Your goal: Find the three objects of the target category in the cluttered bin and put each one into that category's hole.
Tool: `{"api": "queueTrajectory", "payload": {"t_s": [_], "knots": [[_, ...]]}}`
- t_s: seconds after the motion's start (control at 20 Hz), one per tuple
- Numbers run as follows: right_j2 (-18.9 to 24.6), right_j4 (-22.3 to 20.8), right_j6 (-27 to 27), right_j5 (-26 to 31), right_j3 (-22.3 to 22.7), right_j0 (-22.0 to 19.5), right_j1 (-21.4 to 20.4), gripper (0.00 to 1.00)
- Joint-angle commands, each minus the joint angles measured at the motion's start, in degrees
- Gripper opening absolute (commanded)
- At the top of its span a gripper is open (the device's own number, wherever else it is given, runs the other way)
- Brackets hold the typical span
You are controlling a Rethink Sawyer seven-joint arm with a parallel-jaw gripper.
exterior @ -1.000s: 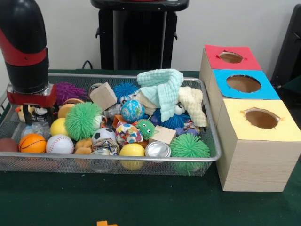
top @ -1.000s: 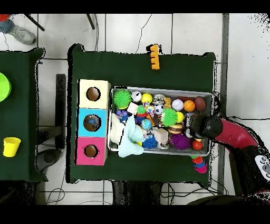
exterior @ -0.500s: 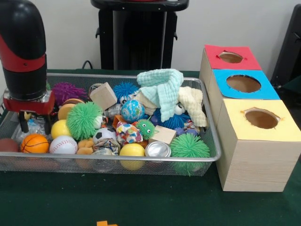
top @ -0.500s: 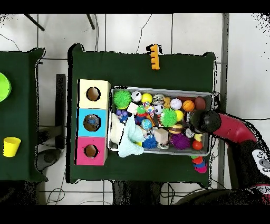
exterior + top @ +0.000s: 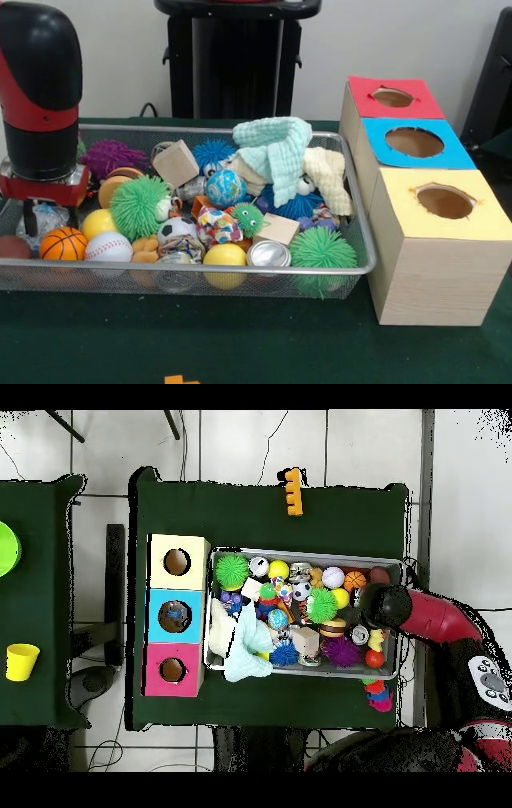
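1. The arm (image 5: 38,88) is a thick round tube with a smooth black shell and a rounded black cap on top.
2. A wide red band goes around it, and below the band there is a black cylinder.
3. Under the cylinder sits a flat red plate (image 5: 44,186).
4. Two thin black fingers (image 5: 29,218) come out below the plate.
5. In the overhead view, the arm (image 5: 440,624) is red with a black end.

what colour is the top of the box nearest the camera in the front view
Yellow, with a round hole in it; the box itself is plain wood. Best seen in the front view.
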Motion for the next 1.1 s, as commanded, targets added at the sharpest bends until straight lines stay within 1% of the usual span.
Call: {"api": "queueTrajectory", "payload": {"t_s": [0.05,0.35,0.5,0.7,0.8,0.85,0.9,1.0,1.1], "knots": [[-2.56,-2.45,10.75,-7.95,-0.46,2.14,8.81,1.0],[-5.34,-1.87,10.82,-8.22,0.15,4.09,8.09,1.0],[-5.92,-1.52,9.44,-6.99,0.39,4.68,7.46,1.0],[-6.63,-1.9,8.05,-7.4,0.7,4.92,7.48,1.0],[-7.65,-2.52,7.75,-7.37,0.83,5.7,6.93,1.0],[-9.09,-3.14,8.28,-7.6,0.81,6.78,6.64,1.0],[-12.02,-4.84,9.67,-9.26,0.22,9.2,6.42,1.0],[-20.18,-6.75,15.91,-11.64,-0.84,15.27,6.75,1.0],[-27.71,-6.5,22.59,-14.78,-1.56,20.16,8.9,1.0]]}}
